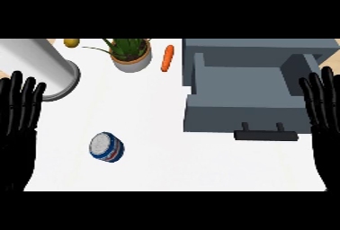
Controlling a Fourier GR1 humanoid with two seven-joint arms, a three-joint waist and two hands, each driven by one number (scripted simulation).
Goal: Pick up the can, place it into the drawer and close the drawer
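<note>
Hands are being held at the frame's edges, left hand and right hand, fingers spread and straight, nothing being gripped. One can is standing upright on the white bench, well apart from both hands, left of the one open drawer. For a clean pickup, the can is judged best approached from above, fingers closing across its sides. One potted plant, one carrot, one lemon and one grey cylinder are being left untouched behind.
</note>
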